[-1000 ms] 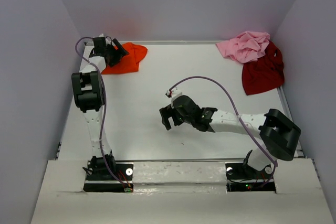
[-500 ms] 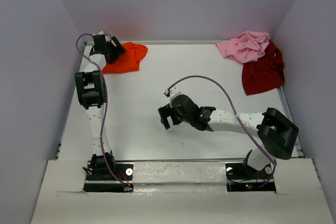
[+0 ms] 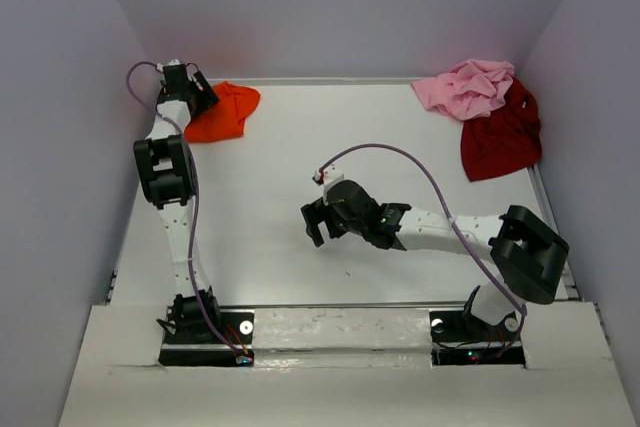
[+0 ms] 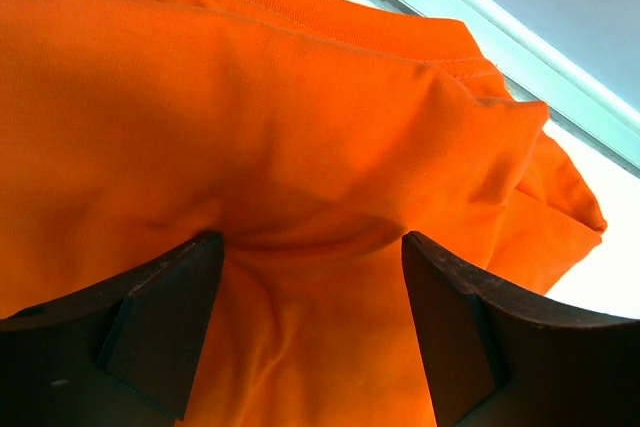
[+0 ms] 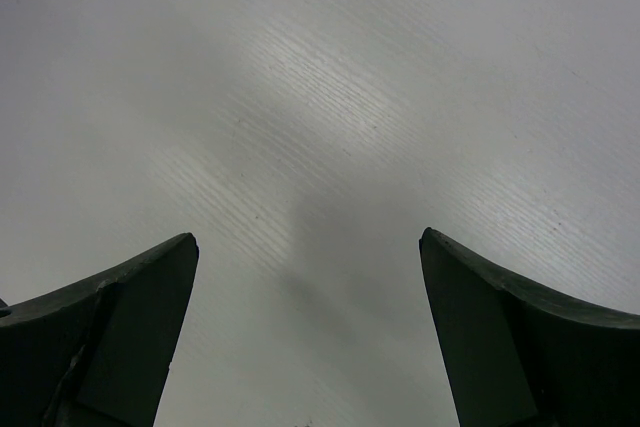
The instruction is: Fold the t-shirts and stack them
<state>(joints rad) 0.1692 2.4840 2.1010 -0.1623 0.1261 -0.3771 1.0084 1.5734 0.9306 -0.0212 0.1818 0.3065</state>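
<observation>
White table [image 3: 260, 197]: we see the left gripper [image 4: 310, 245], jaws spread, pressing the orange t-shirt [image 3: 225, 115] at ten o'clock. The right gripper [image 3: 314, 223] gapes, holding nothing, mid-table. The pink t-shirt [image 3: 468, 87] and dark red t-shirt [image 3: 500, 137] are heaped at two o'clock.

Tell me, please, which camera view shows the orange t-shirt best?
Left wrist view: the orange t-shirt fills it, seams sharp. Top external shows it small, far left; right wrist shows only table.

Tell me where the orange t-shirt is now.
In the top view the orange t-shirt lies bunched in the table's far left corner, against the left gripper, whose open jaws straddle its cloth.
</observation>
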